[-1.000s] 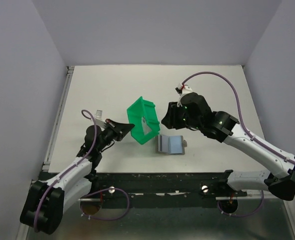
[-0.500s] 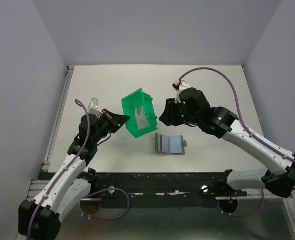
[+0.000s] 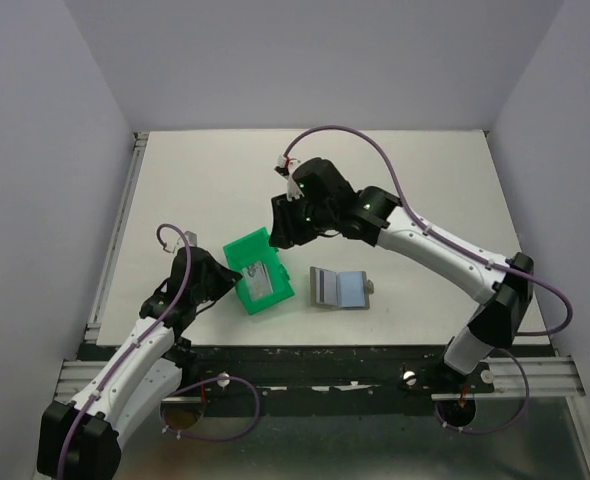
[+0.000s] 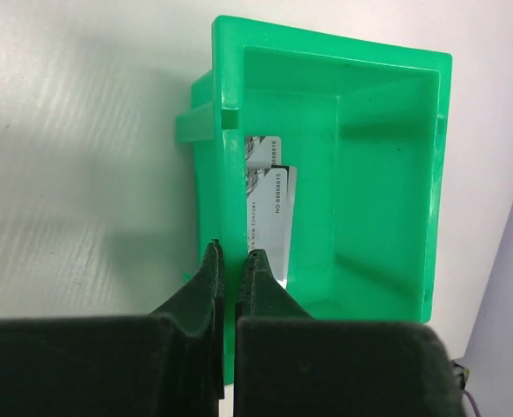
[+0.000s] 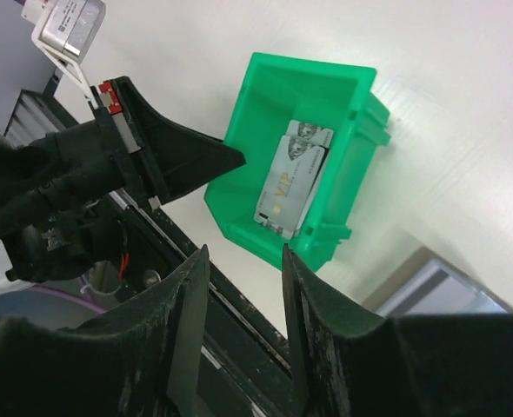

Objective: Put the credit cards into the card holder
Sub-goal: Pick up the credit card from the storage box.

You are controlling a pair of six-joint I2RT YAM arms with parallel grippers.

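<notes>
**No card in the holder yet — all three wait in the bin**

The left gripper (image 4: 232, 265) is clenched on one wall of the green bin (image 4: 387, 174), with one finger on the outside of the wall and one inside. The credit cards (image 4: 269, 208) lie in the bin just ahead of those fingertips. There look to be three, overlapping one another, with printed faces showing.

The right gripper (image 5: 242, 256) hangs over the bin with its jaws apart and nothing between them. The cards are ahead of it and a little to one side, well clear of its fingers, so no card is grasped.

The card holder (image 3: 340, 288) lies opened flat on the table (image 3: 425, 170). It is on the far side of the bin from the left gripper and apart from the right gripper, towards the arm bases. Its pale inside faces up, and I can see no card in it.

My reading is that the task proper has hardly begun. The bin is steadied and the holder is open — that much preparation appears done. What remains is to lift each card out of the bin, carry it to the holder and slide it into a pocket, three times over.
</notes>
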